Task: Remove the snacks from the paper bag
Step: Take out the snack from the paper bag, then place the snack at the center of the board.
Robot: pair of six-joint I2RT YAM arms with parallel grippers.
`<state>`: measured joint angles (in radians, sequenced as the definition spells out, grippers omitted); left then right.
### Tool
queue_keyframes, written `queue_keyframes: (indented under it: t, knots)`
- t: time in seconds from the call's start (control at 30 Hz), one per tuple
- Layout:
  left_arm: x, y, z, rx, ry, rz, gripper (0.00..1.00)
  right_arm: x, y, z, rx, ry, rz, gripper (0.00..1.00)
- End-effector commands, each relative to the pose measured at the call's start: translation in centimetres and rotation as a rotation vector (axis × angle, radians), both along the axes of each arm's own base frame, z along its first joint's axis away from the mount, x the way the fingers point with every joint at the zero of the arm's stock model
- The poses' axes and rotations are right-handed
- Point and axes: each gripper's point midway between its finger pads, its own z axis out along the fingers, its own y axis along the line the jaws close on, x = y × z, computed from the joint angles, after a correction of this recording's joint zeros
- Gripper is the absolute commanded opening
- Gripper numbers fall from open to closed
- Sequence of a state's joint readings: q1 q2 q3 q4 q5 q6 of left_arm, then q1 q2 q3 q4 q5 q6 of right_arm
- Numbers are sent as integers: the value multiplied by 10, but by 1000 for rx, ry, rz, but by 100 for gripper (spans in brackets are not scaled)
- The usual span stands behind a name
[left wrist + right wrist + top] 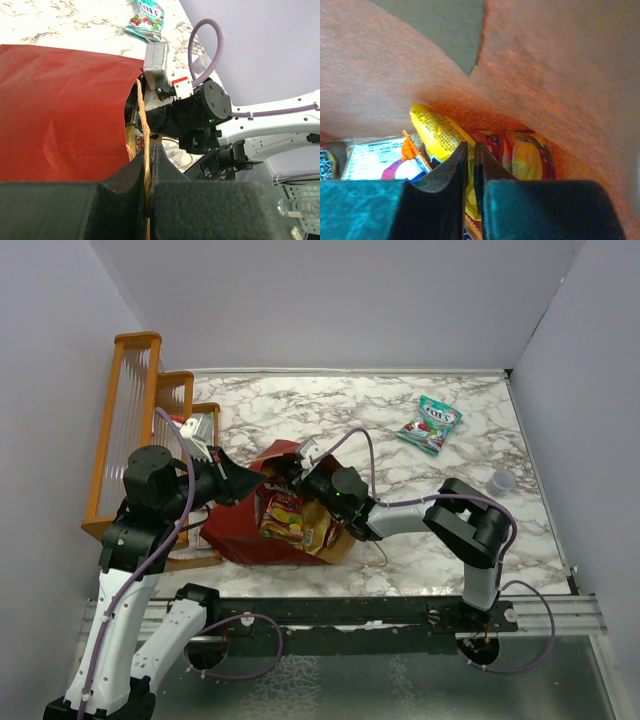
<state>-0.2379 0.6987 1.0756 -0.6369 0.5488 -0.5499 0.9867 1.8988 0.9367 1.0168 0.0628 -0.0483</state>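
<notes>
One large dark red paper bag (232, 538) is seen lying on the marbled bench (425, 557), close before the two arms, with its brown inside showing. Two handles are counted. One twisted tan paper handle (143, 125) is clamped in the fully closed left hand (148, 150), and the second handle (378, 558) lies as a loop on the bench.

The right hand (470, 147) is pushed into the mouth of the bag. Its fingers are drawn narrow, with one yellow glossy packet (437, 131) pinched in the slit between them. Around it inside the bag, one white printed packet (372, 159) and one red-and-yellow pack (526, 156) are made out.

Farther off, one small clear cup (498, 481) stands at the right. One teal-white pouch (430, 424) lies outside the bag, well apart from it. One orange wooden rack (125, 425) is set at the far left.
</notes>
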Motion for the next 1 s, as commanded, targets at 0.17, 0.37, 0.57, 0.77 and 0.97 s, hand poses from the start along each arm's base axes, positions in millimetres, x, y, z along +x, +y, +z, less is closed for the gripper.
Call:
queue_keyframes:
  t: [0.17, 0.37, 0.57, 0.77, 0.97]
  knots:
    - [-4, -1, 7, -10, -21, -9, 0, -19, -5, 15, 10, 88, 43, 1]
    - [0, 2, 5, -5, -7, 20, 0, -54, -31, 44, 15, 156, 113, 1]
    - [2, 4, -3, -16, 15, 49, 0, -92, -81, 40, -45, 273, 119, 1]
    - [-1, 7, -13, -20, 45, 74, 0, -107, -152, 80, -31, 296, -36, 1]
    - [-3, 9, -14, -7, 49, 82, 0, -109, -219, 142, 39, 247, -226, 1]
